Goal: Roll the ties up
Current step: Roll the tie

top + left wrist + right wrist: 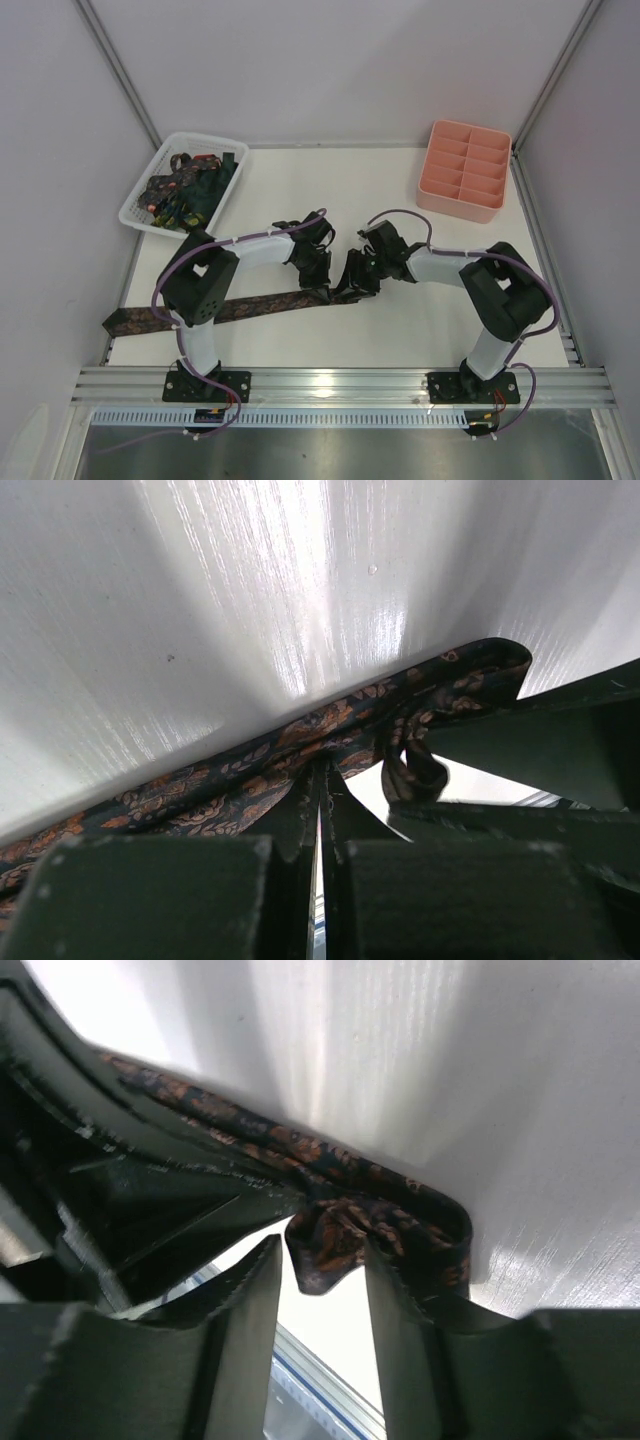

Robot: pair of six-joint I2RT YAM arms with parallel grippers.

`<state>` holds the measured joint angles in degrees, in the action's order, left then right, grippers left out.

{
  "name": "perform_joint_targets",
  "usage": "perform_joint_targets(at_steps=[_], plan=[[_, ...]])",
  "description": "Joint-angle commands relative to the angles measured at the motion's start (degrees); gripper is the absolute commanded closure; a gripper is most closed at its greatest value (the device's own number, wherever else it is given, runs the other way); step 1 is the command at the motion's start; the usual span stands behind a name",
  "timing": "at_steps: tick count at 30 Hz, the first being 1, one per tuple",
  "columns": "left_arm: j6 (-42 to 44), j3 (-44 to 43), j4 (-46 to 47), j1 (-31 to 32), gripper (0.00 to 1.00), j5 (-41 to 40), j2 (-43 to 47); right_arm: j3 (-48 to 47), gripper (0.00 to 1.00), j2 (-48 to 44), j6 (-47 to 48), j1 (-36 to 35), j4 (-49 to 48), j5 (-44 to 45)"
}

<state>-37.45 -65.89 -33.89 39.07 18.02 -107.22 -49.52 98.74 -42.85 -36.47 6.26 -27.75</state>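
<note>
Brown patterned tie [265, 305] lies flat along the near table [420, 335]. Its far end is at the left edge and the started curl [335, 1235] sits mid-table between both arms. Left gripper [322, 777]: fingers pressed together, tips on the strip. Right gripper [320, 1255]: fingers spread either side of the curl, not clamping.

Risk: nothing squeezes the curl, so it may spring open, and the long tail could snag at the edge.

Room: open rightward and behind. Basket [140, 205] and tray [465, 205] are well apart.

Brown tie [262, 304] lay stretched flat from left edge to centre, its right end curled into a loose roll [335, 1240]; darker ties [185, 195] sat heaped in the basket [135, 215].
</note>
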Motion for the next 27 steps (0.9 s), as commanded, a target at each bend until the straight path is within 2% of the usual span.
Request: perform_joint_targets(at_steps=[1, 13, 27], plan=[[1.06, 1.46, -0.21, -0.92, 0.99, -3.17, 1.57, 2.49, 0.53, -2.58, 1.28, 0.96, -3.97, -3.45], [0.45, 1.9, -0.21, -1.54, 1.0, -2.55, 2.54, 4.87, 0.52, -1.45, -3.38, 3.51, -14.08, -10.75], [-0.6, 0.06, -1.97, -1.54, 1.0, -3.51, 4.21, 4.87, 0.76, 3.47, -6.01, 4.3, -17.33, -12.07]])
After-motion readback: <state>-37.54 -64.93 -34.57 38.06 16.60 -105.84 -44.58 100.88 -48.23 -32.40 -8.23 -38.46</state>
